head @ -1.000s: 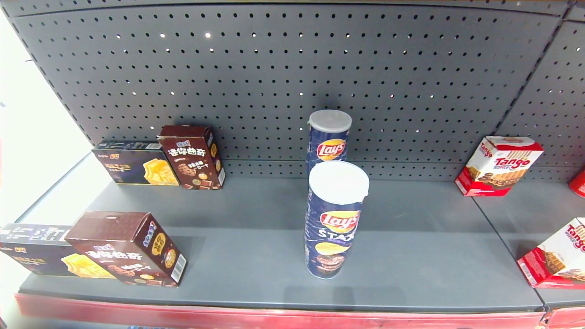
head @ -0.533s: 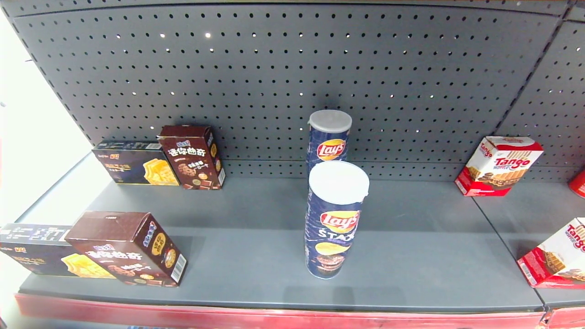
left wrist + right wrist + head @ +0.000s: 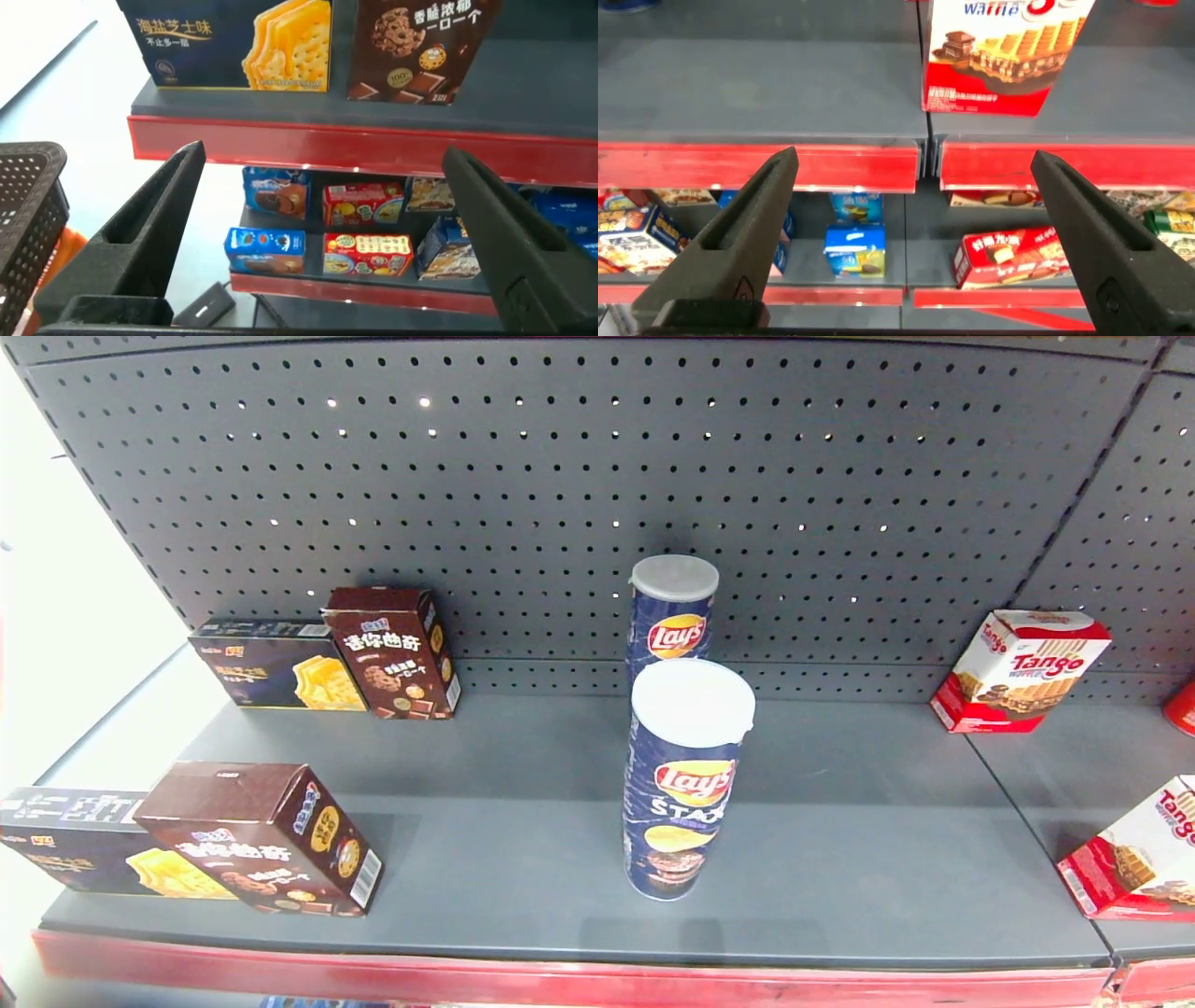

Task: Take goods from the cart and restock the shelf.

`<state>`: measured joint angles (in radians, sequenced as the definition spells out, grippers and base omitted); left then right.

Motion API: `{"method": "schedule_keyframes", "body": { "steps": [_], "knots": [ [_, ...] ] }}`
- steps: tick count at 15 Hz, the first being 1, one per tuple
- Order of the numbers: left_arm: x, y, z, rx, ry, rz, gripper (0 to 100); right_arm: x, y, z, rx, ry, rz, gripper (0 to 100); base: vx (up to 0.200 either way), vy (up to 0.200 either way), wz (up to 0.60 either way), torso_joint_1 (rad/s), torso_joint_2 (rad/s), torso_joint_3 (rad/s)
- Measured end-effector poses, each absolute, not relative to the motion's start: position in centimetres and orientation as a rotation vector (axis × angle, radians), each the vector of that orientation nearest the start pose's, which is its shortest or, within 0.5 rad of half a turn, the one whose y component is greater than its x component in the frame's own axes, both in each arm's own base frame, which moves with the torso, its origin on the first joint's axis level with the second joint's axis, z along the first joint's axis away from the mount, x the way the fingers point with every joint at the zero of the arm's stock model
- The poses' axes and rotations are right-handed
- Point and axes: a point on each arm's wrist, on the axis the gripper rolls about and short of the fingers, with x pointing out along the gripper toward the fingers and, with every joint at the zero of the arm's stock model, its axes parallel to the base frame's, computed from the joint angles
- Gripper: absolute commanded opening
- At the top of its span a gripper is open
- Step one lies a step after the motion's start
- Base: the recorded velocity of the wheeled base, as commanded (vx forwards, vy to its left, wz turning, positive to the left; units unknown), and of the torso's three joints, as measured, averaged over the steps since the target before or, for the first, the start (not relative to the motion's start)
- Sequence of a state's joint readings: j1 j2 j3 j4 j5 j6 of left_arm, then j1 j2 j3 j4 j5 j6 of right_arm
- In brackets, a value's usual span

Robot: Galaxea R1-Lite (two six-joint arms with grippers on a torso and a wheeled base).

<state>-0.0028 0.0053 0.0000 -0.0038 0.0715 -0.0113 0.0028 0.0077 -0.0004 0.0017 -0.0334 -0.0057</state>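
The grey metal shelf board (image 3: 840, 859) lies open on both sides of the front dark blue chip tube (image 3: 686, 784) and the rear dark blue chip tube (image 3: 672, 616) directly behind it. A brown cardboard cookie box (image 3: 261, 840) blocks the front left and a red-and-white wafer box (image 3: 1134, 859) the front right.

- The left gripper (image 3: 324, 154) has two matte black fingers (image 3: 154, 229), each a long wedge narrowing to a blunt tip.
- Each finger has a flat, smooth inner face, a bevelled edge along its outer side, and a shallow step near its base.
- A small round recess, possibly a screw head, sits low on one left finger.
- The right gripper (image 3: 915, 157) matches it, with black, plastic-looking fingers (image 3: 738, 238) of the same tapered shape.
- Small round recesses mark the lower part of both right fingers, above a dark block at the base.
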Motion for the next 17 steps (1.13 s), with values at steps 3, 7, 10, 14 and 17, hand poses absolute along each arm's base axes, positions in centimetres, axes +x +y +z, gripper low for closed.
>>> {"method": "schedule_keyframes", "body": {
  "steps": [3, 7, 10, 14, 17],
  "knots": [
    [-2.25, 0.17, 7.61, -0.010, 0.000, 0.068, 100, -2.22, -0.08, 7.55, -0.006, 0.009, -0.030, 100, 0.000, 0.000, 0.00, 0.000, 0.00, 0.000],
    [-2.25, 0.17, 7.61, -0.011, 0.000, 0.069, 100, -2.22, -0.08, 7.55, -0.004, 0.009, -0.031, 100, 0.000, 0.000, 0.00, 0.000, 0.00, 0.000],
    [-2.25, 0.17, 7.60, -0.011, 0.000, 0.069, 100, -2.23, -0.08, 7.57, -0.005, 0.009, -0.031, 100, 0.000, 0.000, 0.00, 0.000, 0.00, 0.000],
    [-2.25, 0.17, 7.60, -0.011, 0.000, 0.069, 100, -2.22, -0.08, 7.55, -0.006, 0.009, -0.030, 100, 0.000, 0.000, 0.00, 0.000, 0.00, 0.000],
    [-2.25, 0.17, 7.60, -0.011, 0.000, 0.068, 100, -2.22, -0.08, 7.55, -0.007, 0.009, -0.028, 100, 0.000, 0.000, 0.00, 0.000, 0.00, 0.000]
  ]
}}
